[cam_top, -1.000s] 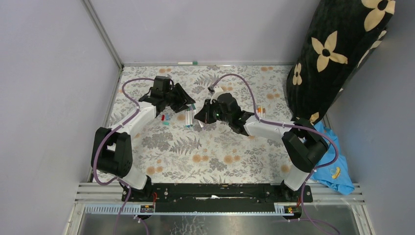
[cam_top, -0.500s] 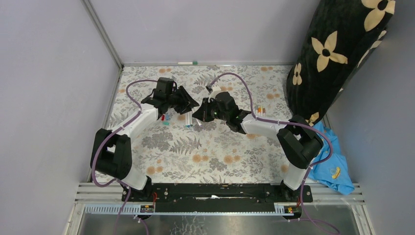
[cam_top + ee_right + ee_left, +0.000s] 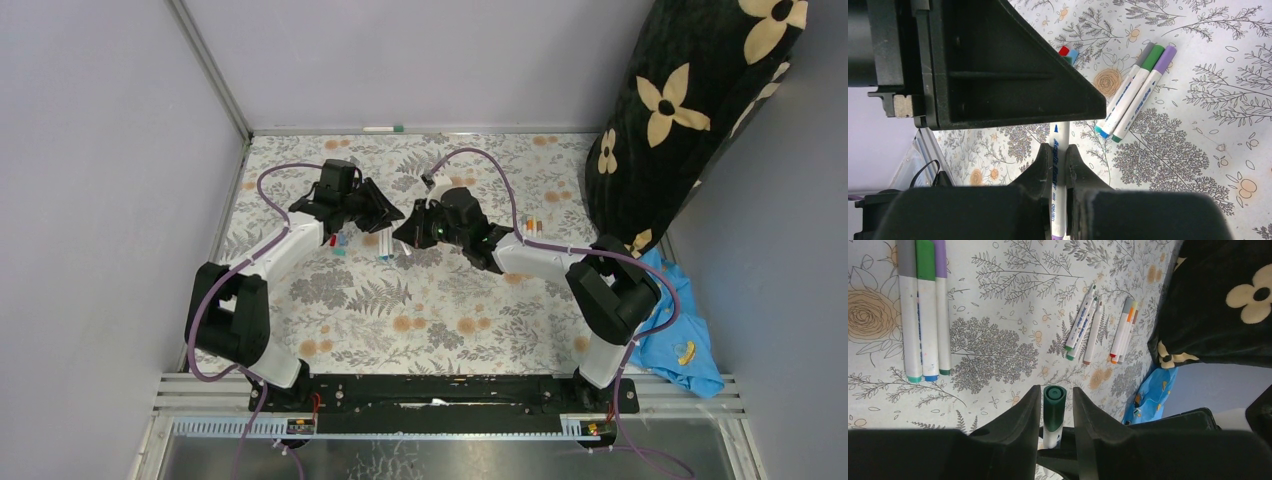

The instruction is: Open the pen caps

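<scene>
Pen (image 3: 1059, 170) in right gripper (image 3: 1058, 146), cap (image 3: 1054, 405) inside left gripper (image 3: 1055, 389); three pens (image 3: 923, 315) seemingly beside.

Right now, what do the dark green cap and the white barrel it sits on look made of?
Dark green cap: moulded plastic, probably; smooth, opaque, with a faint sheen and a ringed end. White barrel: likely plastic too, smooth and white with blue printed lettering.

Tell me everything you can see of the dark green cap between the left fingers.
The dark green cap is a short, glossy plastic cylinder with a rimmed flat end, seated on a white pen barrel that the right gripper clamps. It sits between the fingers of the left gripper; thin gaps show on both sides, so those jaws look open.
</scene>
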`<action>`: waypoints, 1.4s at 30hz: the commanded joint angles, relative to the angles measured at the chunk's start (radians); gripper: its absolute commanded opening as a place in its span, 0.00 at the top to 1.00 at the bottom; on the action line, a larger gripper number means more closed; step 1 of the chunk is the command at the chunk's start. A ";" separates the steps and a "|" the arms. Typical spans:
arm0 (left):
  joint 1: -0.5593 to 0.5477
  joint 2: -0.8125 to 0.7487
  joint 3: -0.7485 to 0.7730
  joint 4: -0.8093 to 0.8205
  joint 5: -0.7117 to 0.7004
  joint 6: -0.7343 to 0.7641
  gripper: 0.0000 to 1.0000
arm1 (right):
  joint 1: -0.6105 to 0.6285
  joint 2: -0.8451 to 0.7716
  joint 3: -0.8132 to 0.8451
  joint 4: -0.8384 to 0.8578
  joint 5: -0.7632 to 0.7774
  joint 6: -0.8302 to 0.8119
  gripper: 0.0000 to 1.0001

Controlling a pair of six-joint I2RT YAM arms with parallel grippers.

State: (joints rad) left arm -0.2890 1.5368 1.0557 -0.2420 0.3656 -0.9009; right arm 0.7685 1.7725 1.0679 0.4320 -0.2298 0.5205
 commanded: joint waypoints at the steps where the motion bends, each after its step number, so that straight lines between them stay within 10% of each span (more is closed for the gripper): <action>1: 0.002 0.009 0.020 0.018 -0.037 0.031 0.64 | -0.006 -0.023 -0.009 0.062 -0.021 0.001 1.00; 13: 0.001 0.014 0.026 0.017 -0.055 0.043 0.65 | -0.006 -0.018 -0.025 0.083 -0.033 0.016 1.00; 21: 0.001 0.016 0.026 0.031 -0.065 0.052 0.99 | -0.005 -0.017 -0.033 0.085 -0.036 0.022 1.00; 42: 0.132 0.254 0.273 0.047 -0.240 0.038 1.00 | 0.051 -0.092 -0.325 0.174 0.028 0.100 1.00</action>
State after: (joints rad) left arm -0.2745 1.7546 1.2385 -0.3798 0.4175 -0.8738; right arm 0.7670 1.7481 0.8413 0.6983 -0.1173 0.5930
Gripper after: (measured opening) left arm 0.200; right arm 0.077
